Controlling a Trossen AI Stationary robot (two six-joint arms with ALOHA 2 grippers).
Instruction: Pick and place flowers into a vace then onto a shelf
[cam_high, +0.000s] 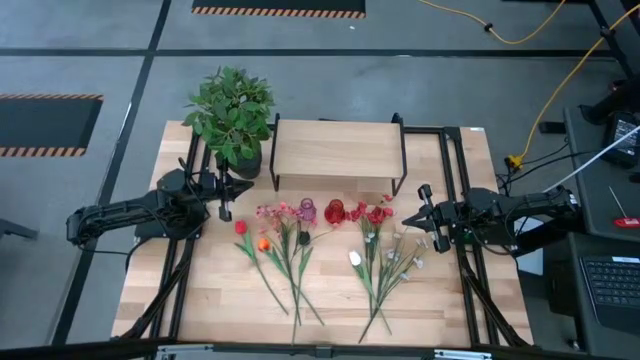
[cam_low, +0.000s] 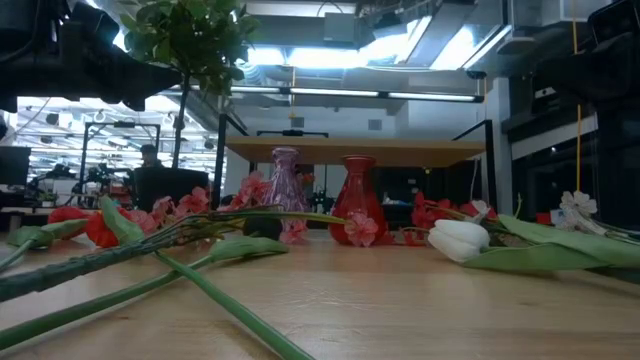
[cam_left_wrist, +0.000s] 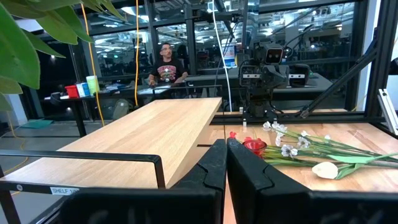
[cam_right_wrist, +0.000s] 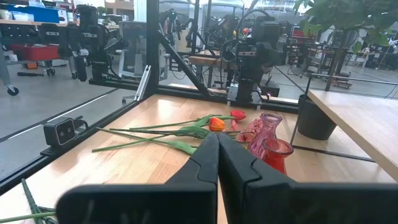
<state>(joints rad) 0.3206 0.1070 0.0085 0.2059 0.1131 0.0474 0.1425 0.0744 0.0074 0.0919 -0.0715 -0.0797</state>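
Observation:
Loose flowers lie flat on the tabletop in two bunches, a left one (cam_high: 280, 245) and a right one (cam_high: 385, 255), blooms toward the far side. A pink vase (cam_high: 307, 210) and a red vase (cam_high: 334, 211) stand between them, in front of the shelf (cam_high: 337, 150). My left gripper (cam_high: 238, 188) hovers shut at the table's left, level, beside the shelf's left end. My right gripper (cam_high: 408, 213) hovers shut at the table's right, pointing toward the vases. The right wrist view shows both vases (cam_right_wrist: 268, 127) and the left bunch (cam_right_wrist: 180, 130).
A bushy green plant in a black pot (cam_high: 232, 115) stands at the far left, next to the shelf. Black frame rails (cam_high: 455, 180) run along both sides of the table. Bare wood (cam_high: 335, 290) lies between the bunches toward the near edge. A person (cam_left_wrist: 166, 65) sits beyond the table.

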